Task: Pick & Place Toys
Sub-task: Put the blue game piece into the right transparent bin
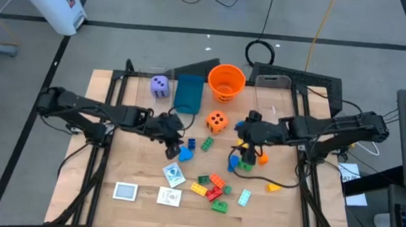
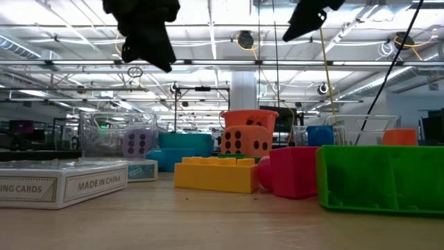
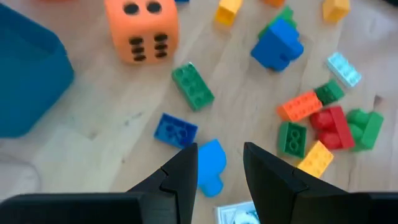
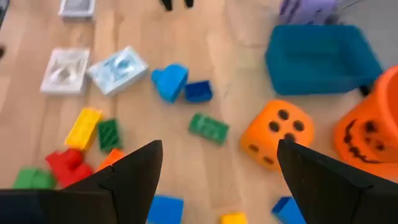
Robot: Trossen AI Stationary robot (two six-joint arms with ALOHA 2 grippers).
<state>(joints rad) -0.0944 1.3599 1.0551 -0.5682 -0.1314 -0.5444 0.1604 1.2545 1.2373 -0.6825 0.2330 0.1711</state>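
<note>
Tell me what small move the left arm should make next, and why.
Probably lower straight down. The left gripper hovers open above the light blue brick, which shows between its fingers and lies on the table, apart from the dark blue brick. Descending would bracket it for a grasp.

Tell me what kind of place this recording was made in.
Probably a robotics lab in a large open industrial hall: exposed ceiling trusses with strip lights, a wooden table framed by the arm rig, and cables on the floor.

Die (image 1: 217, 122) in front of bucket (image 1: 226, 82)
</note>
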